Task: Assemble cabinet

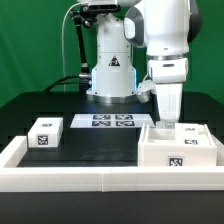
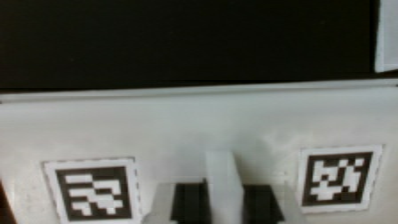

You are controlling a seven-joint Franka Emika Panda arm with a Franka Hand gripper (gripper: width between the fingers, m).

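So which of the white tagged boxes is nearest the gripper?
The large cabinet, directly at the gripper on the exterior view's right; the small block lies across the table.

The arm point(image 1: 165, 40) reaches down from above on the exterior view's right, and its gripper point(image 1: 168, 120) has closed on something at the cabinet's rear edge. The cabinet sits on the black table point(image 1: 30, 108), just behind the white rail point(image 1: 70, 172), with one tag facing the camera. A small tagged block point(image 1: 45, 133) lies well apart on the left. The marker board point(image 1: 110, 121) lies between them, farther back, before the arm's base point(image 1: 110, 72).
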